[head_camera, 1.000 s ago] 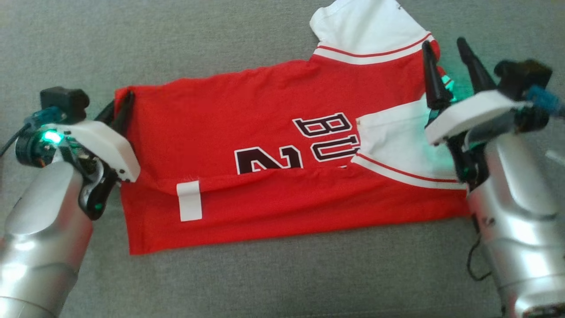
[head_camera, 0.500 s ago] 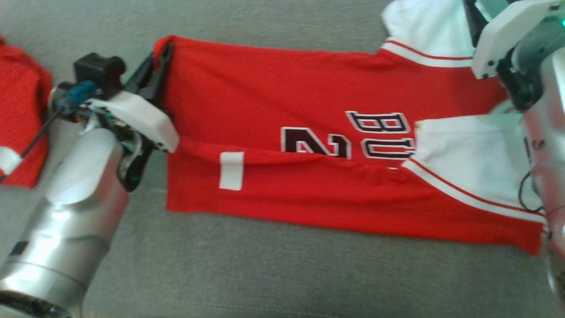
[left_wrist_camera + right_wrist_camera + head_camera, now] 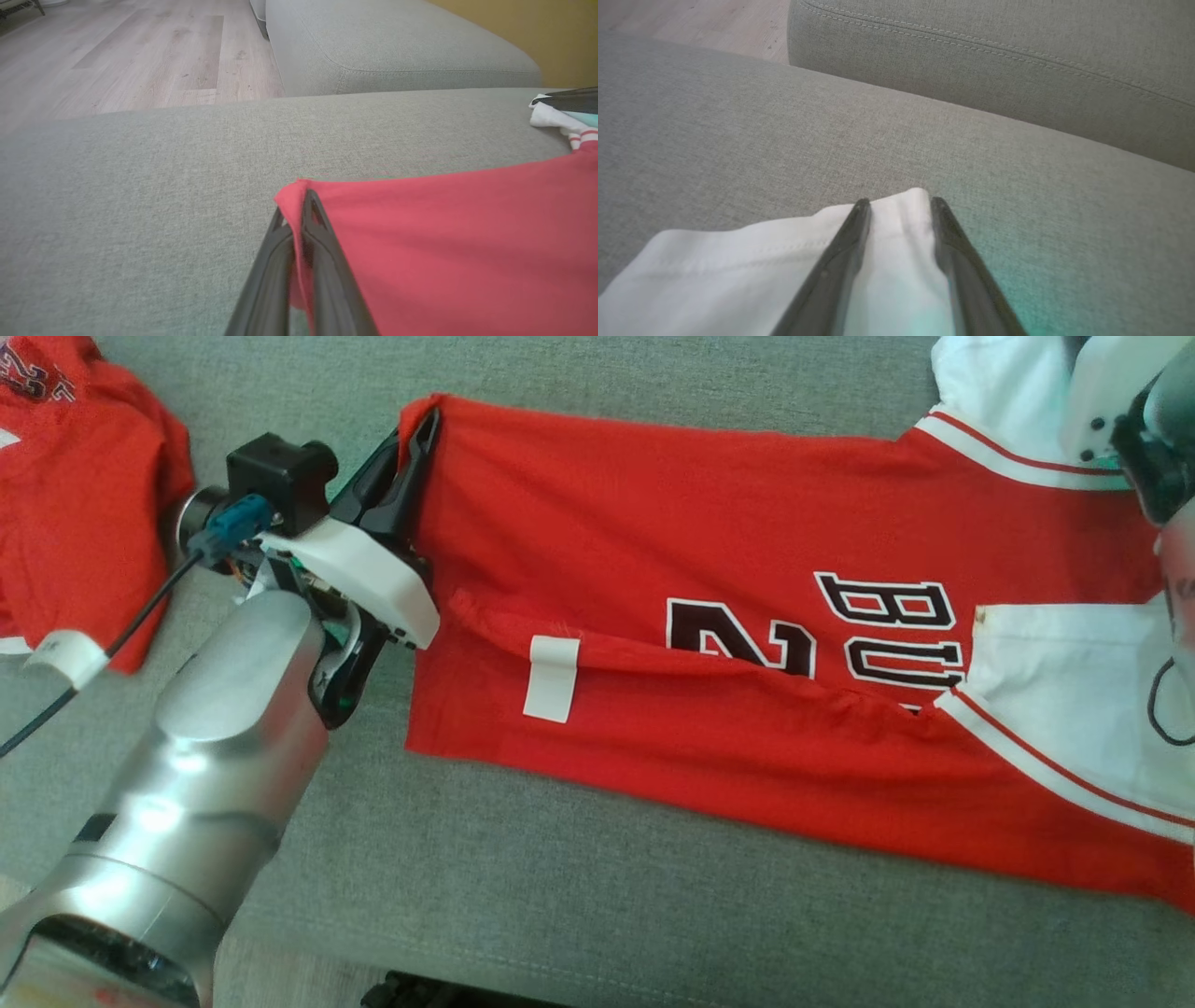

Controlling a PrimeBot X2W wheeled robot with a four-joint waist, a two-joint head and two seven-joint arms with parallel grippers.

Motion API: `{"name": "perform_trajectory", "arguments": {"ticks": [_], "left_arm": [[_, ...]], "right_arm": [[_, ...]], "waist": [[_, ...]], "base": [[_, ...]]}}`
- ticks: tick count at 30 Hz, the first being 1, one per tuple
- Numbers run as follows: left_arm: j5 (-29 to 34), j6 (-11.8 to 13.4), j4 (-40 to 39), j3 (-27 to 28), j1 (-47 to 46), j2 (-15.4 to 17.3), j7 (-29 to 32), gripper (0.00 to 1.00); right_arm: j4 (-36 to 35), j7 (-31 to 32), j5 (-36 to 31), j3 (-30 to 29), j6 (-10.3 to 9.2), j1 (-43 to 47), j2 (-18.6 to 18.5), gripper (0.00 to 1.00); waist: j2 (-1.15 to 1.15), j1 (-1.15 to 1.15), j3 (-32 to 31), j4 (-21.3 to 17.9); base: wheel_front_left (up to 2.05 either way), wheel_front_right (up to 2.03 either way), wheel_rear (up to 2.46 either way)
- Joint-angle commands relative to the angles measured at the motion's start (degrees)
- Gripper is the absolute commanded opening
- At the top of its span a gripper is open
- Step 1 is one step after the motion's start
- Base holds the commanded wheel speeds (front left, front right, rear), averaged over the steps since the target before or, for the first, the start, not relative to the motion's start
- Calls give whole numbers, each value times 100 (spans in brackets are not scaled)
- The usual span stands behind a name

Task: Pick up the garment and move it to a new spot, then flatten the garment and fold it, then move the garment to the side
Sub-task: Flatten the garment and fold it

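The garment [image 3: 700, 523] corner is pinched by the left claw [image 3: 295, 207]; in the right wrist view, the right claw [image 3: 896, 201] is shown spread astride the white sleeve [image 3: 738, 252].

Head view: you look steeply down on the sofa [image 3: 597, 915], fairly near.
Left wrist view: low, close behind your left hand [image 3: 294, 205], facing across the sofa to the floor [image 3: 140, 56].
Right wrist view: low, very close behind your right hand [image 3: 900, 200], facing a cushion [image 3: 994, 56].
Shared: the jersey's [image 3: 653, 504] red corner, head and left wrist; its white sleeve, head and right wrist.
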Motion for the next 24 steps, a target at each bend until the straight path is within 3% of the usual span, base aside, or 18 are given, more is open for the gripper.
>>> {"name": "perform_trajectory", "arguments": {"ticks": [1, 5, 10, 14, 19, 24], "left_arm": [[-94, 10, -6, 111, -256, 247, -101, 0], [-215, 10, 107, 38, -327, 263, -249, 0], [-86, 87, 165, 316, -514, 331, -548, 0], [63, 134, 78, 507, -410, 393, -571, 0], [504, 390, -465, 1160, 122, 535, -574, 0], [920, 518, -782, 1714, 1093, 581, -575, 0]], "right_arm": [[-28, 14, -65, 61, -4, -41, 36, 0], [-10, -365, -199, -130, -4, -117, -53, 0], [-284, -1766, -485, -647, -4, -268, 45, 0], [-294, -2302, -529, -698, -4, -209, 229, 0], [-480, -2972, -88, -539, -4, 106, 548, 0], [-1248, -3137, 743, -190, -4, 1237, 634, 0]], "waist": [[0, 0, 6, 4], [0, 0, -1, 5], [0, 0, -56, -118], [0, 0, -186, -266], [0, 0, -447, -576], [0, 0, -845, -899]], "base": [[0, 0, 0], [0, 0, 0], [0, 0, 0], [0, 0, 0], [0, 0, 0], [0, 0, 0]]}}
